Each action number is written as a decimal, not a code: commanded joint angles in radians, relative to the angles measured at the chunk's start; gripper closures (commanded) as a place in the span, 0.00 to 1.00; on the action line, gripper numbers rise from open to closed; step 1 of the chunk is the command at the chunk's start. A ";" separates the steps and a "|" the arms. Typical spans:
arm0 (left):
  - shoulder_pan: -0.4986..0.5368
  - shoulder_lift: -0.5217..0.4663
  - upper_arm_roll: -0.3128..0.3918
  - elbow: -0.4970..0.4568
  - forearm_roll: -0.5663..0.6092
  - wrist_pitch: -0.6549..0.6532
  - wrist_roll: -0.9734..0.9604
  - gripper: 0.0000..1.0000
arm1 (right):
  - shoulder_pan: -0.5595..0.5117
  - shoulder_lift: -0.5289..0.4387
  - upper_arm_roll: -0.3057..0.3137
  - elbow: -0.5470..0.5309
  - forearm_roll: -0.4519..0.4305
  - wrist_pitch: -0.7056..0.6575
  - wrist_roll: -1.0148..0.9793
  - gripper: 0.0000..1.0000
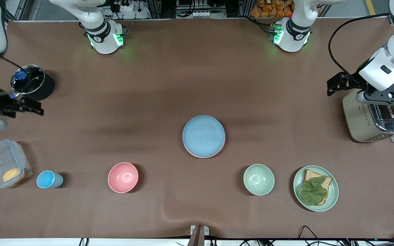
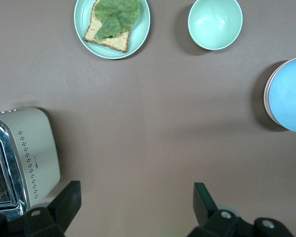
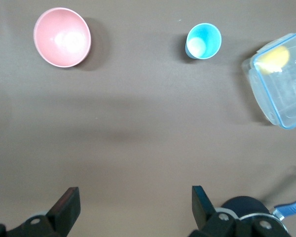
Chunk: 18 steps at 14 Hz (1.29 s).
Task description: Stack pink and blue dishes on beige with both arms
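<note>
Nearest the front camera on the bench sit the blue cup, pink bowl, green bowl and green plate with bread. Farther in, mid-bench, the blue plate tops the stack, a pink plate edge showing under it. My left fingers hang wide and empty by the toaster; my right fingers hang wide and empty beside the lidded black pot.

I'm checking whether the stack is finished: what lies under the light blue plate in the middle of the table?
Under the flat round light blue plate only a thin pale pink plate rim shows. Anything lower, such as a beige plate, is covered.
</note>
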 commanded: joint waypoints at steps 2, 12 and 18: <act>-0.006 -0.004 0.003 0.006 -0.005 0.002 -0.006 0.00 | 0.003 -0.091 0.007 -0.060 -0.023 -0.074 0.003 0.00; -0.001 0.028 -0.001 0.055 -0.001 0.002 -0.005 0.00 | 0.018 -0.068 0.007 0.013 -0.022 -0.153 0.006 0.00; 0.010 0.050 0.003 0.081 -0.011 0.002 -0.006 0.00 | 0.015 -0.066 0.009 0.013 -0.023 -0.153 0.005 0.00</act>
